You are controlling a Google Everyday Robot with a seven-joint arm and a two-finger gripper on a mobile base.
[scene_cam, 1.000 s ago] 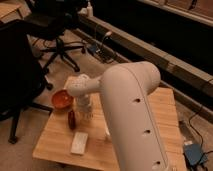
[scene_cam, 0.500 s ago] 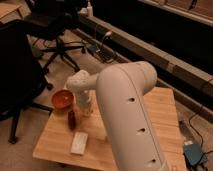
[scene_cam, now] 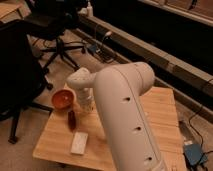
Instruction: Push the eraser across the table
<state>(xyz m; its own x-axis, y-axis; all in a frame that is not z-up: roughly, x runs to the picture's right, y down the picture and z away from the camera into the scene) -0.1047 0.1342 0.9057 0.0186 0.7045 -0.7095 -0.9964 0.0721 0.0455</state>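
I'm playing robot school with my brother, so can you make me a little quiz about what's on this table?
1. True or false: the gripper is low over the table, beside the orange bowl.
2. Fill in: the dark red oval thing lies between the orange bowl and the ____.
3. Pick one: which lies nearest the table edge closest to the camera? A) orange bowl B) pale beige block C) dark red oval thing

Key: 1 true; 2 pale beige block; 3 B.
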